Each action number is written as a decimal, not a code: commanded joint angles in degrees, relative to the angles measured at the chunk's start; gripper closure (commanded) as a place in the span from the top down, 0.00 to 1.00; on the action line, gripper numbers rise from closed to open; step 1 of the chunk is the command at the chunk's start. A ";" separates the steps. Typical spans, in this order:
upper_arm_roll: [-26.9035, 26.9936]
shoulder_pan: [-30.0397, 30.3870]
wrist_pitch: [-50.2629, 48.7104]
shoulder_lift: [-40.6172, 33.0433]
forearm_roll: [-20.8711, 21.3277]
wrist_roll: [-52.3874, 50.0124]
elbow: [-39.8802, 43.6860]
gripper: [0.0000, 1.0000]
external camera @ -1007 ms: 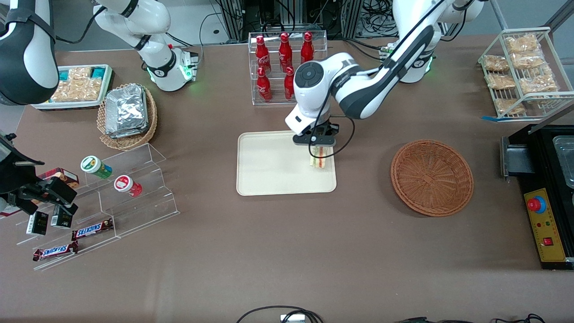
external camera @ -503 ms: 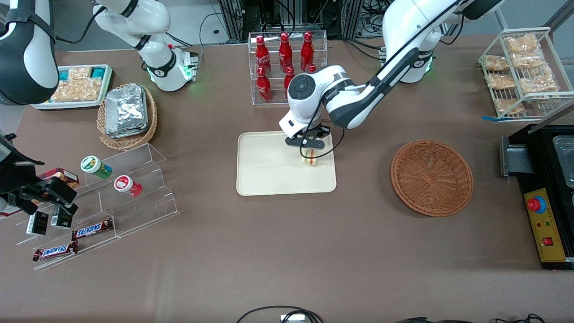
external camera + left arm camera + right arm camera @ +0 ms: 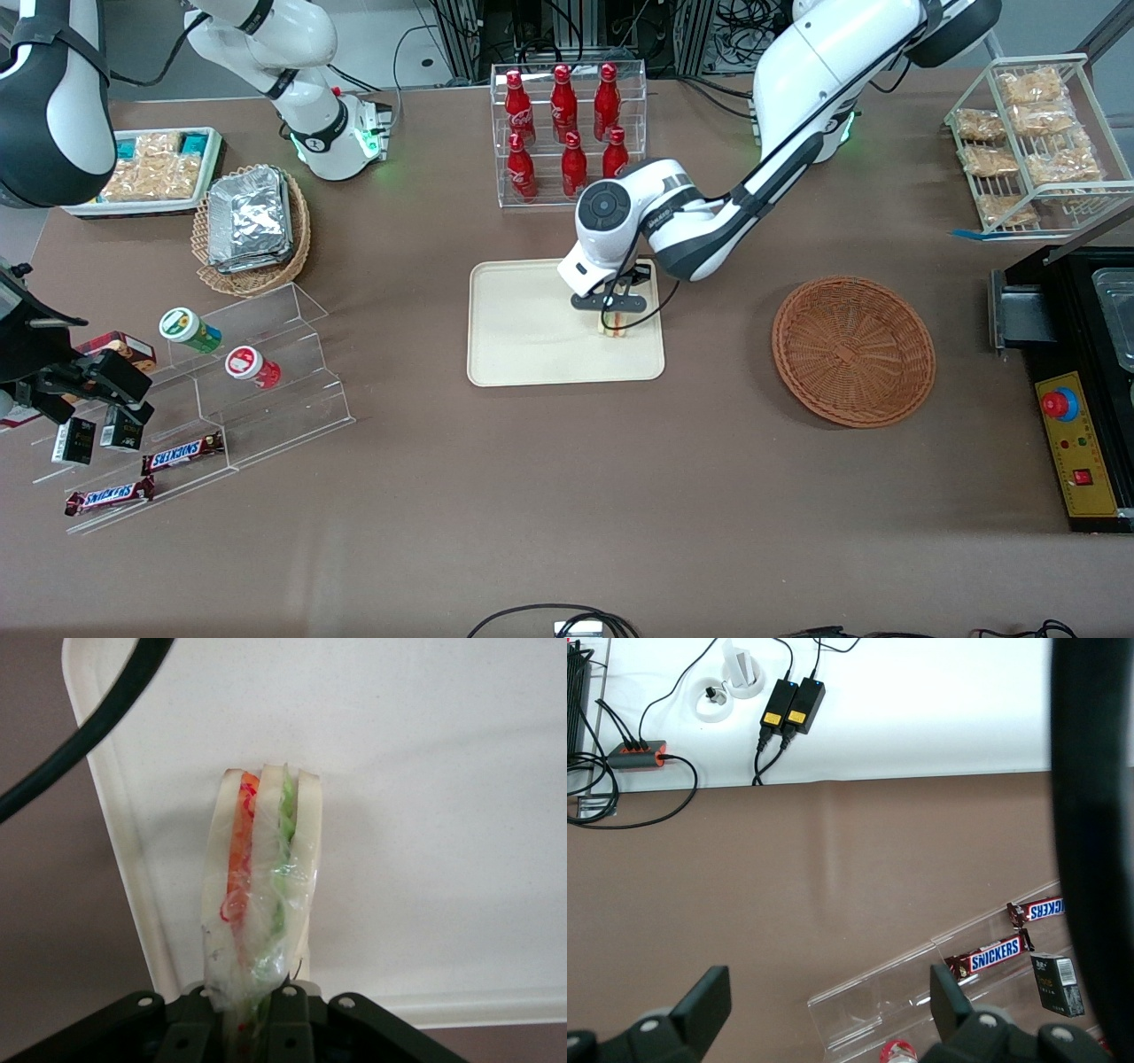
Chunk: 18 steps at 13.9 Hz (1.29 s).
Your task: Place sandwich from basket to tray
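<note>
The sandwich [image 3: 614,322], a clear-wrapped wedge with pale bread and orange and green filling [image 3: 259,877], stands on edge on the cream tray [image 3: 532,341], close to the tray's rim on the basket's side. My gripper [image 3: 612,312] sits just above the tray and is shut on the sandwich; in the left wrist view the black fingers [image 3: 297,1019] pinch its wrapped tip, and the gripper [image 3: 251,1017] hides that end. The reddish-brown wicker basket [image 3: 853,349] lies empty beside the tray, toward the working arm's end of the table.
A clear rack of red bottles [image 3: 567,133] stands farther from the camera than the tray. A tan basket of foil packets [image 3: 251,229] and stepped acrylic shelves with snacks [image 3: 213,390] lie toward the parked arm's end. A wire rack [image 3: 1032,142] and a black box [image 3: 1076,390] lie at the working arm's end.
The gripper has carried the sandwich a little toward the tray's middle and lowered it until it rests on the tray. The grip has stayed shut throughout.
</note>
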 commanded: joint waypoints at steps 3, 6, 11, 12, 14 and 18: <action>0.35 -0.70 -0.36 1.62 1.56 -4.12 1.70 0.56; 0.35 -0.43 -0.80 0.84 1.48 -3.95 1.78 0.62; 0.44 0.44 -7.02 -0.05 0.51 -4.38 9.67 0.62; 0.35 1.23 -8.87 -0.05 0.43 -4.73 11.44 0.62; 0.35 2.90 -11.51 -0.22 -0.28 -5.44 14.25 0.62; 0.18 7.81 -20.19 -0.48 -0.45 -5.44 20.40 0.62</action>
